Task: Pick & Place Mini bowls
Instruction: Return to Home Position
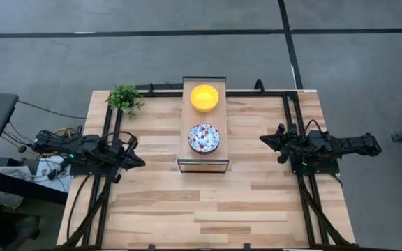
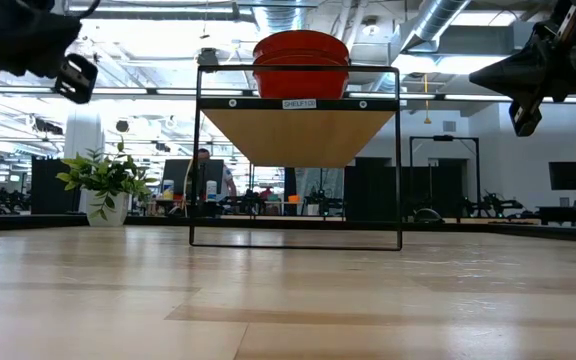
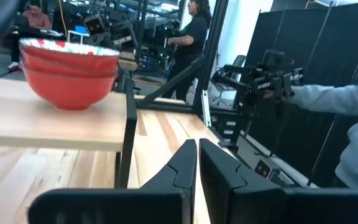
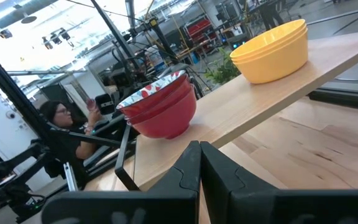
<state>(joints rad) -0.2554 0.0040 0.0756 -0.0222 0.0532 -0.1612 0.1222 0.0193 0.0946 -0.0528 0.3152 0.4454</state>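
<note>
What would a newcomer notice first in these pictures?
The wooden shelf at the middle of the table stands out, carrying a stack of yellow bowls at its far end and a stack of patterned bowls, red outside, at its near end. The left gripper and right gripper hang shut to either side, holding nothing; a small plant stands at the far left corner.

The shelf (image 2: 298, 135) stands between the fingers of the left gripper (image 2: 63, 62) and those of the right gripper (image 2: 486, 73). Its stack of mini bowls (image 2: 301, 62) (red outsides showing) is level with both. A potted plant (image 2: 103, 182) sits beyond the left fingers on the table (image 2: 288, 300).
</note>
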